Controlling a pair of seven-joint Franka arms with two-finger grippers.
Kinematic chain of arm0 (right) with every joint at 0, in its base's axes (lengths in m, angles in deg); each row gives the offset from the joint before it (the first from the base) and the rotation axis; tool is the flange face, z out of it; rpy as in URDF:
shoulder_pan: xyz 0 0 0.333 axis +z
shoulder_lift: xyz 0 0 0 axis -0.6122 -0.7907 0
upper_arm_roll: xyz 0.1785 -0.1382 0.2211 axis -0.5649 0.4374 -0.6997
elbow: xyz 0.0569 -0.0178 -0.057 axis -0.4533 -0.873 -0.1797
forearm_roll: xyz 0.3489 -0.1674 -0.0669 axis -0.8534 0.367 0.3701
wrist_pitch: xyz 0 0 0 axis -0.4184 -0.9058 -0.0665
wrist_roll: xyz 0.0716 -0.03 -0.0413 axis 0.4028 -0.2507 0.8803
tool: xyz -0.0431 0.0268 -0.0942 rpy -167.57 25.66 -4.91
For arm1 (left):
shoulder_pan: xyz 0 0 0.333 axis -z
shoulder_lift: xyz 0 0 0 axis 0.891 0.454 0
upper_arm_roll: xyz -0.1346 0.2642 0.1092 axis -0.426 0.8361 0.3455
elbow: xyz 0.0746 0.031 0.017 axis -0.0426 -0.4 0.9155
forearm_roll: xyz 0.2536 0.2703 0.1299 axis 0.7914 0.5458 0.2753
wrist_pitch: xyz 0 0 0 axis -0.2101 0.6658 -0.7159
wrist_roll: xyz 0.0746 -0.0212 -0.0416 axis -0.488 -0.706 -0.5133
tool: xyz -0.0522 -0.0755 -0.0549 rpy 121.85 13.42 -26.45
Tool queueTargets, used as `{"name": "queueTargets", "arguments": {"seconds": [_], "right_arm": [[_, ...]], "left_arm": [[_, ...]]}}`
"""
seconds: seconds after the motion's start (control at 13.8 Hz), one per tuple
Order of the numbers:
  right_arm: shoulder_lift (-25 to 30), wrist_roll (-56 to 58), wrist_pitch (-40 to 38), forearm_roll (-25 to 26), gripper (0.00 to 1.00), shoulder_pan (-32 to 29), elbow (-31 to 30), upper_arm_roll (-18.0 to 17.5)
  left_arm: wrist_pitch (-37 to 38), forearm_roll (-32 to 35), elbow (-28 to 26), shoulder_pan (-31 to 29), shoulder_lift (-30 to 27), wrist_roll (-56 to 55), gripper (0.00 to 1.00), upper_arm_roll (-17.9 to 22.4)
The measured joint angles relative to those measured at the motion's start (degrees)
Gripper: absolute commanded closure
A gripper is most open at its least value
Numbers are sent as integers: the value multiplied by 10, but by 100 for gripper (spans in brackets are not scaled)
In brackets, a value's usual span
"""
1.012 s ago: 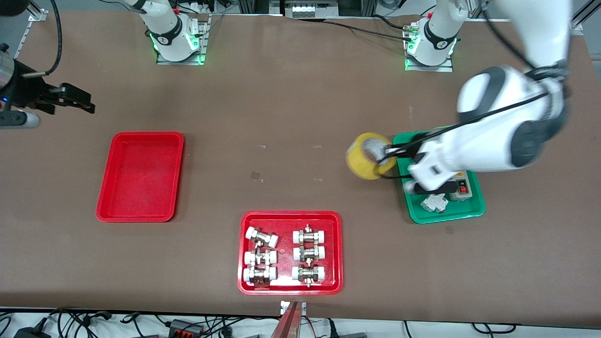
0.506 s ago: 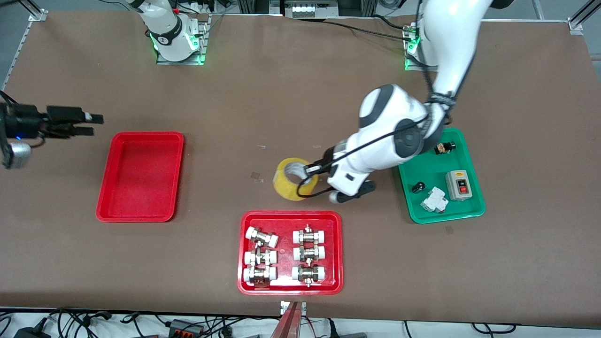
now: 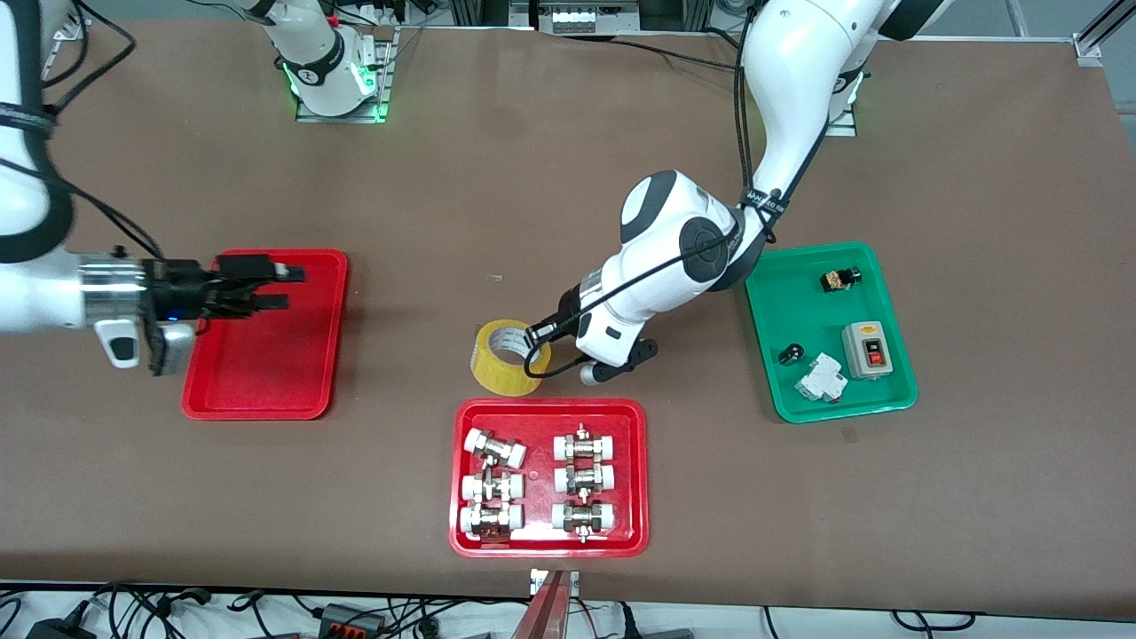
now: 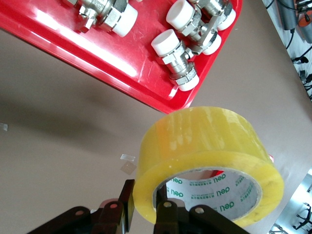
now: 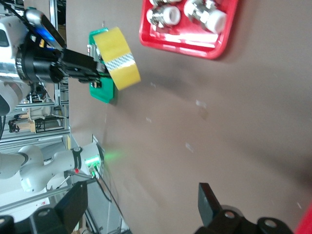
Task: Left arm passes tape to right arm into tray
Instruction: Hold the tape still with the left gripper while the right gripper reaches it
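Colours and patterns on the table

The tape (image 3: 508, 358) is translucent yellow; its inner core is white with green and grey printed lettering. The tray (image 3: 266, 333) is plain bright red. The second red tray (image 3: 548, 477) carries silver metal fittings (image 3: 538, 484) with white caps. The green tray (image 3: 829, 331) holds a grey switch box (image 3: 866, 349) with a red and a dark button, a white breaker (image 3: 820, 378), and small black parts. The table (image 3: 532, 195) is flat brown. Both arms are white with dark grey joints; the left gripper (image 3: 536, 344) and right gripper (image 3: 282, 287) are black. The arm bases glow green.
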Motion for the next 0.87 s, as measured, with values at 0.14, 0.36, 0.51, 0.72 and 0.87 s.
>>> {"name": "queueTargets", "arguments": {"seconds": [0.14, 0.36, 0.51, 0.72, 0.87], "right_arm": [[-6, 15, 42, -22, 0, 24, -6, 0], [-27, 57, 103, -45, 0, 61, -10, -1], [-43, 79, 134, -64, 0, 81, -10, -1], [-54, 88, 184, -84, 0, 113, -10, -1], [-57, 88, 208, -97, 0, 137, -11, -1]], "left_arm": [[0, -9, 1, 0, 3, 0, 99, -6], [9, -11, 5, 0, 3, 4, 99, -24], [10, -32, 7, 0, 3, 6, 99, -35], [13, -44, 7, 2, 5, 10, 99, -37], [13, -47, 7, 2, 10, 10, 99, -37]]}}
